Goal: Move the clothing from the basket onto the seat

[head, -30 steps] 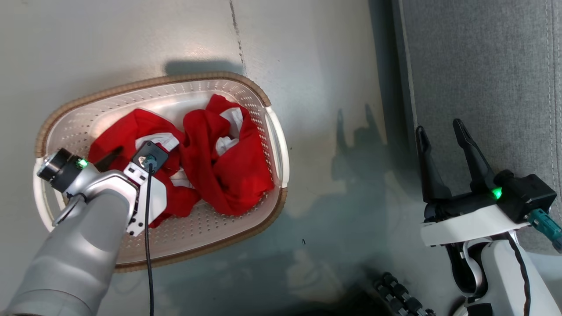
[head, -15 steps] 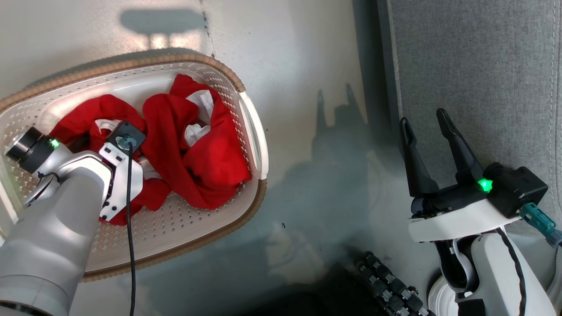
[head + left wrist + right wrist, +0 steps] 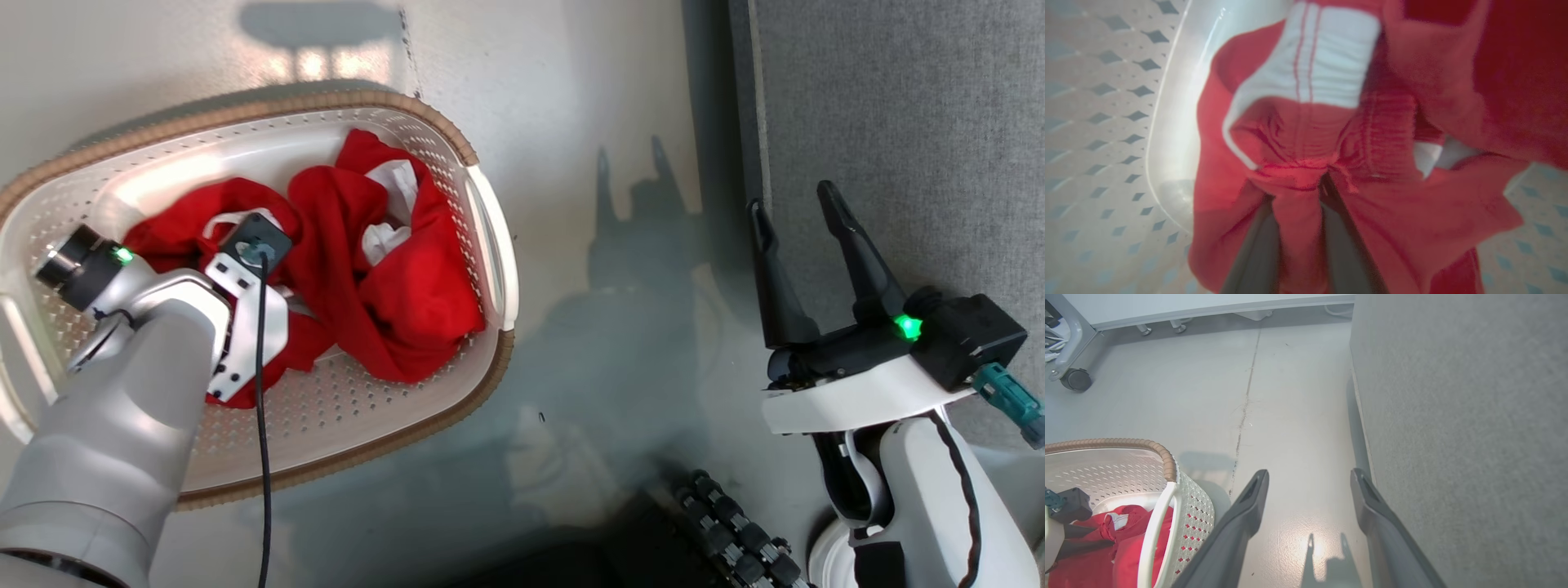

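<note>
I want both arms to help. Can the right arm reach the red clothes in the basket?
Probably yes: only bare floor lies between it and the basket, whose top is open. The clothes nearest it lie uncovered.

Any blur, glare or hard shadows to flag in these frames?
Left wrist view: soft focus, clothing pinched in the left gripper is blurred. Head view: sharp; right gripper throws a forked shadow on the glossy floor. Right wrist view: floor glare patch.
</note>
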